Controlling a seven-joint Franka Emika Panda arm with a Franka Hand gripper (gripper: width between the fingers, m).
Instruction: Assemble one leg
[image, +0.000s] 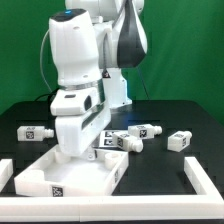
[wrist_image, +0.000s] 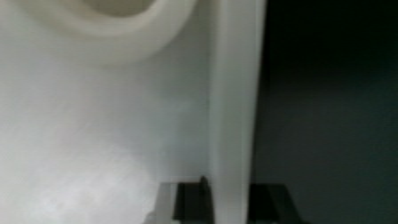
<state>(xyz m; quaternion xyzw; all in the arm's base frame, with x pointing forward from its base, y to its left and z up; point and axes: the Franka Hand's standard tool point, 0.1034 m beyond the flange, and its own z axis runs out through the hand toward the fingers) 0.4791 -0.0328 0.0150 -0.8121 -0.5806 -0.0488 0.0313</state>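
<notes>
Jaws of the gripper (wrist_image: 228, 203) straddle the upright rim of the large white panel (image: 70, 178). A dark fingertip (wrist_image: 189, 200) lies against each face of the rim, and the jaws look pinched on it, though the far one is dim against the dark background. No leg is held. The nearest leg (image: 122, 143) lies loose just beyond the panel's far corner, beside other legs (image: 147, 131). I judge this step is setting the panel in place. The next move calls for letting go of the rim, rising clear of the panel, then reaching for that leg.
</notes>
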